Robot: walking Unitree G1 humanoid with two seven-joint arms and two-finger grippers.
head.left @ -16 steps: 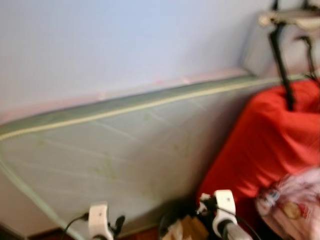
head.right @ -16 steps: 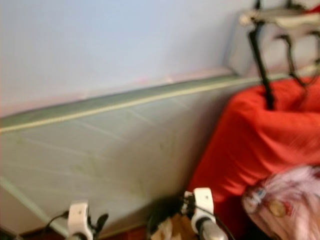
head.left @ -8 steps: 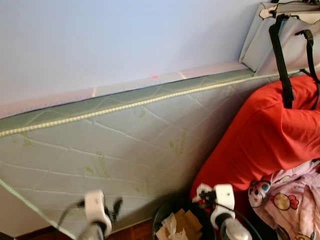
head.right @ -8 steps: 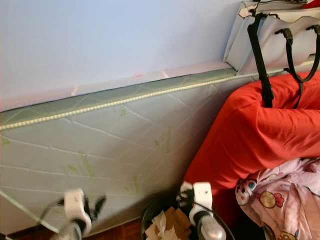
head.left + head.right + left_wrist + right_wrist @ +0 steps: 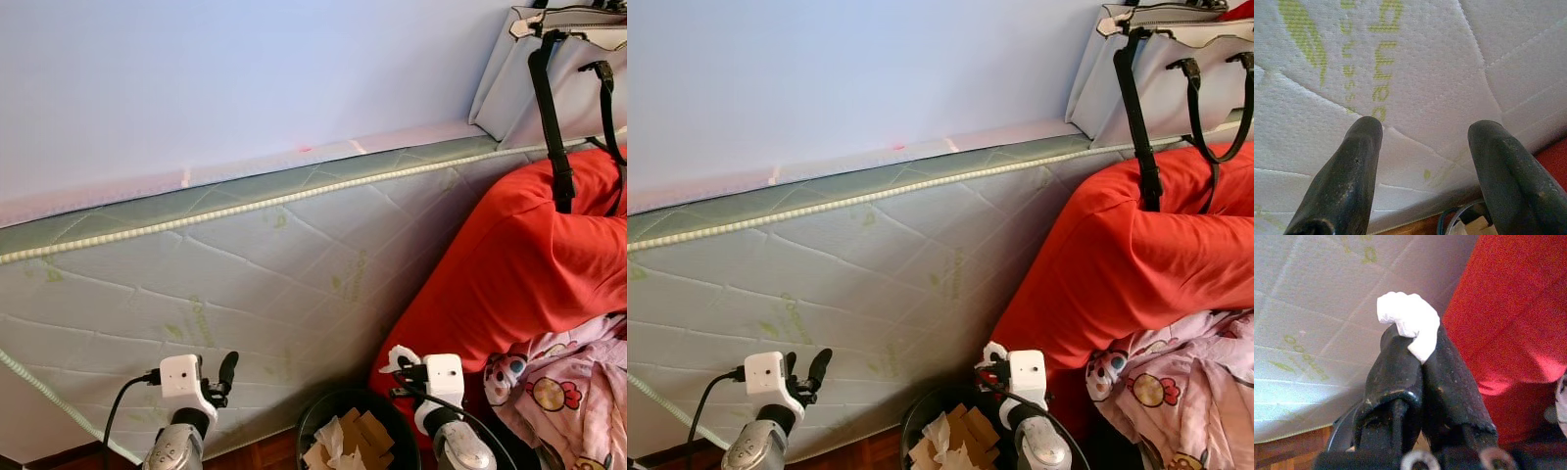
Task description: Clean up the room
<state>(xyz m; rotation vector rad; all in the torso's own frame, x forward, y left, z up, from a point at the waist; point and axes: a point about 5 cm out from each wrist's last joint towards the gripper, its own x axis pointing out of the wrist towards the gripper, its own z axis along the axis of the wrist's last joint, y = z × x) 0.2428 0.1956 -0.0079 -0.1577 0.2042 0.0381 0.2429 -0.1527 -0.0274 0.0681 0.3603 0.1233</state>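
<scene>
Tissue (image 5: 1409,324), a small white crumpled wad, sits pinched at the very tips of the right gripper (image 5: 400,364), whose jaws are closed tight on it; only a corner of it is held, the rest bulging free above the fingertips. The gripper hangs just above the rim of a black waste bin (image 5: 315,433) that already holds crumpled paper and brown card scraps (image 5: 345,441), and it stands toward the bin's right edge, close against the red cushion (image 5: 519,274).

The likely slip is a miss: released from this spot, the light wad could land on the rim or drop between the bin and the cushion, so I judge the gripper needs to come further over the opening first. The shallow pinch is a second risk, since a jolt could shake the wad loose early. It may also cling to a finger once the jaws part.

The left gripper (image 5: 1422,166) has its jaws wide open and empty, pointing at the green-quilted mattress (image 5: 255,284) propped against the wall.

Against half a second ago, the left arm, then a blur, is now sharp, with its gripper raised a little beside the mattress. The right gripper has risen as well. A second ago the whole view was smeared, so the head was turning; it is steady now.
</scene>
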